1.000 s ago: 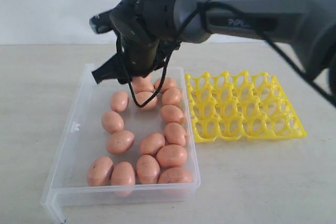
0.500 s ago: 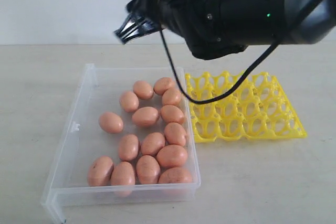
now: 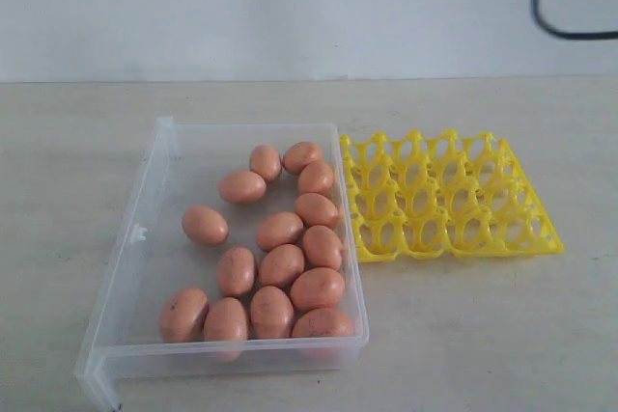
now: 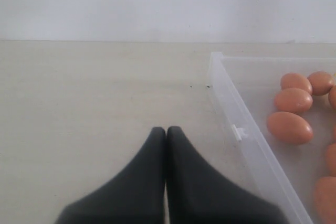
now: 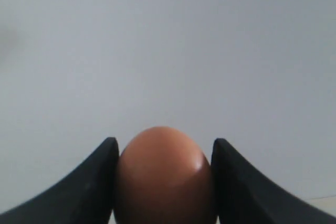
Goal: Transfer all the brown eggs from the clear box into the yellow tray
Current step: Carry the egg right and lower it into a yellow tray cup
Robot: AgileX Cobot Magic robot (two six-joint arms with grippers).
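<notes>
Box nearest, eggs loose inside, most toward its right wall. Tray just beside that wall, farther back. Left gripper: jaws pressed together, over table outside box's clasp wall. Right gripper clamps one egg, pale wall behind.

Reddish-brown eggs, some dark-speckled; colourless clear box; bright yellow tray.

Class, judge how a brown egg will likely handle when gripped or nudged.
The held egg looks smooth and rounded, pinched at two sides by the right gripper, so it may slip; squeezing harder could crack it. The eggs lying loose on the flat floor of the clear box would likely roll if nudged.
</notes>
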